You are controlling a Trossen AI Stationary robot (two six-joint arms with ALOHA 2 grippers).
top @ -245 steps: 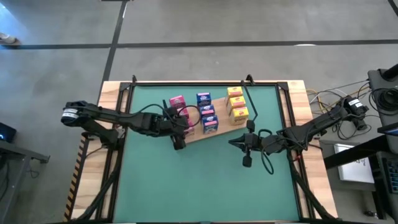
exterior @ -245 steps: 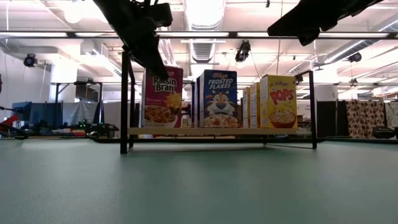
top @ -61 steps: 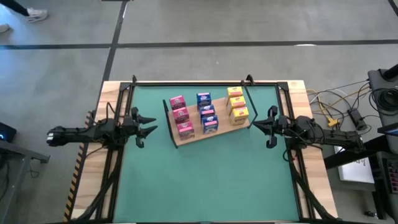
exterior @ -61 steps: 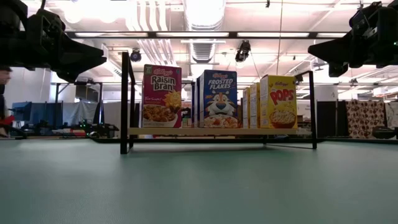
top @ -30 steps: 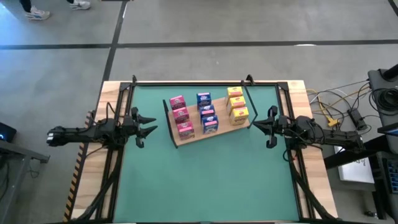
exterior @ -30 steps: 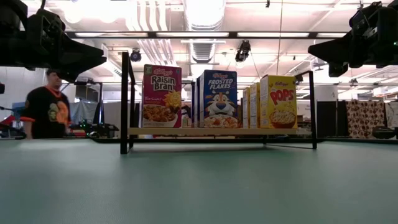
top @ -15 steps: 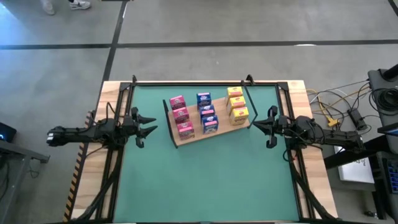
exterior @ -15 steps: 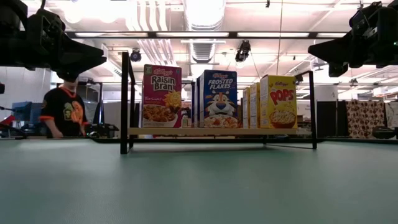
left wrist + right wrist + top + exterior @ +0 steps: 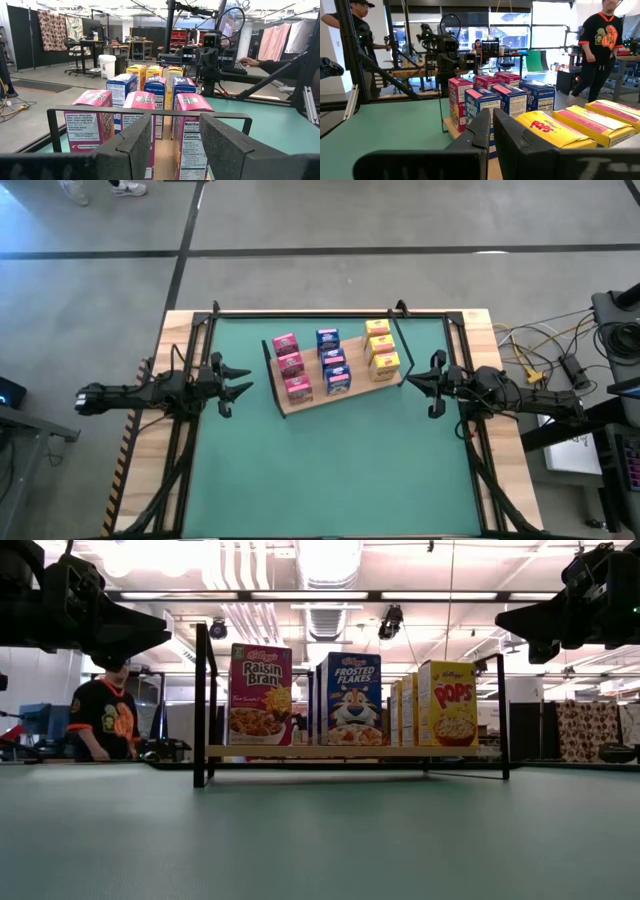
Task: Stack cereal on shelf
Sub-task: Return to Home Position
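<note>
The shelf (image 9: pixel 352 394), a light wooden board with black wire end frames (image 9: pixel 203 705), stands on the green mat (image 9: pixel 330 470) at the far middle. The cereal stands upright on it in three rows: pink (image 9: pixel 291 364), blue (image 9: pixel 333 360) and yellow (image 9: pixel 381 347). In the low view the front boxes are pink (image 9: pixel 260 695), blue (image 9: pixel 352 698) and yellow (image 9: pixel 446 703). My left gripper (image 9: pixel 245 381) hangs level at the mat's left edge, open and holding nothing, pointing at the pink row (image 9: pixel 92 125). My right gripper (image 9: pixel 407 380) hangs level just right of the shelf, shut and holding nothing, its fingers (image 9: pixel 492 130) toward the yellow boxes (image 9: pixel 547 127).
Bare green mat (image 9: pixel 320 840) lies between the shelf and the near edge. Black rails (image 9: pixel 300 313) frame the wooden table. Cables (image 9: pixel 545 345) lie off the right side. A person (image 9: pixel 100 718) stands in the room beyond the table.
Both arms have drawn back from the shelf, and all boxes have kept still. In the room behind, the person has stepped a little toward the shelf's side.
</note>
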